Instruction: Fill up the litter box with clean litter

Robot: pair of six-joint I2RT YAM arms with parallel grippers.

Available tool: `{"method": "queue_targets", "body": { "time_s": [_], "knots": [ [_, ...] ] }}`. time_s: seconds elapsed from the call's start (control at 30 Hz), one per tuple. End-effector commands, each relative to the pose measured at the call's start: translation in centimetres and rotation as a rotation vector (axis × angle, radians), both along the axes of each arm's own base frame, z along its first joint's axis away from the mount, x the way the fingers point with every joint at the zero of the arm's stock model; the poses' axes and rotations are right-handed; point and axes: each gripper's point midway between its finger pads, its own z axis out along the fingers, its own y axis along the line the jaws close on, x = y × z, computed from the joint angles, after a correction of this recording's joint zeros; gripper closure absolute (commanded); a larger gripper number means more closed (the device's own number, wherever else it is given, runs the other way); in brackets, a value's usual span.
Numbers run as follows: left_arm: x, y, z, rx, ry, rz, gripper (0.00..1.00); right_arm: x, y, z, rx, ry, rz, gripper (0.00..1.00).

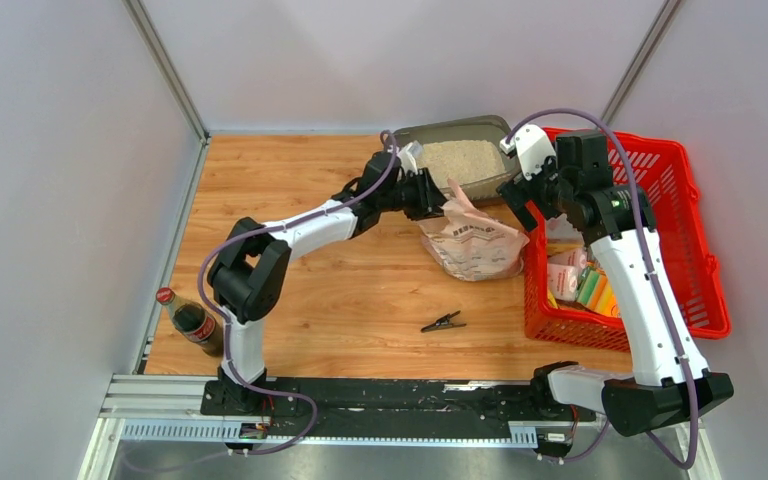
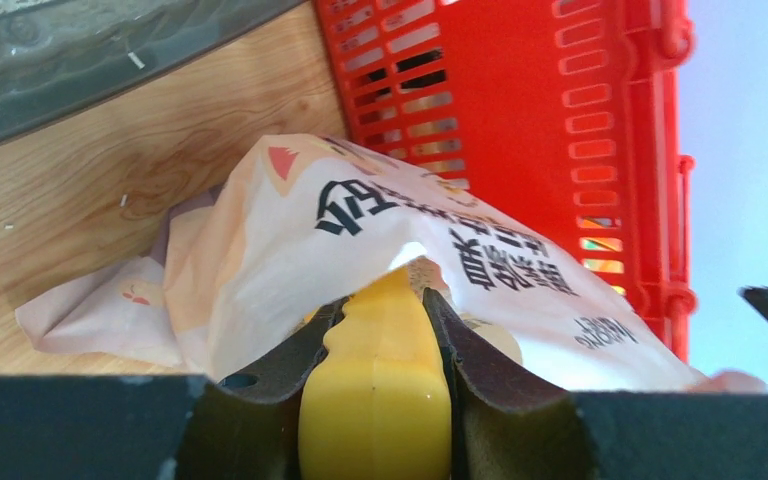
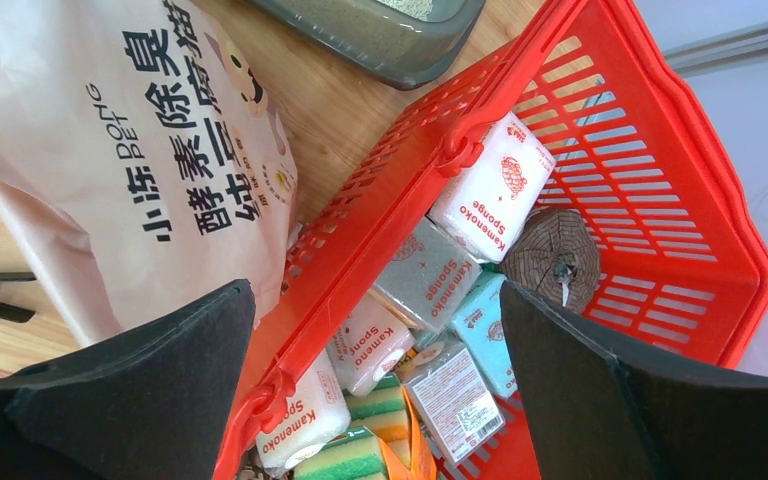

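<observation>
Far left of the desk: one bottle, not in play. Our left gripper is part-closed on the one yellow scoop, its head in the mouth of the one bag; probably we're digging a load. One clip lies loose. One litter box sits just behind the bag, with clean litter across its floor. Right gripper is wide open and empty over the rim of the one red basket, likely ready to steady the bag.

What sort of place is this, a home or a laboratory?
Probably a robot test booth, not a home: plain grey walls enclose a wooden table, two arms are bolted to a rail, and the basket and litter box look staged.
</observation>
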Motion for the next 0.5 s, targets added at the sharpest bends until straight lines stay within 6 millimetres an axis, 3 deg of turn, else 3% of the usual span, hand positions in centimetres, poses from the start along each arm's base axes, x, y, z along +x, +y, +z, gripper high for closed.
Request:
{"method": "queue_targets", "body": {
  "time_s": [0.0,0.17,0.4,0.47],
  "knots": [
    [-0.5,1.2,7.0,-0.122,-0.132,-0.067,1.00,0.4,-0.4,1.9,-0.025,-0.079,0.007,0.00],
    [0.1,4.0,7.1,-0.137,-0.120,-0.053,1.00,-0.2,-1.1,2.4,-0.056,-0.087,-0.003,0.00],
    [1.3,8.0,8.8,-0.201,-0.124,-0.003,1.00,-1.0,-1.9,2.8,-0.095,-0.083,-0.013,0.00],
    [1.1,8.3,9.2,-0.227,-0.109,-0.011,1.00,-1.1,-2.1,2.7,-0.107,-0.075,-0.018,0.00]
  ]
}}
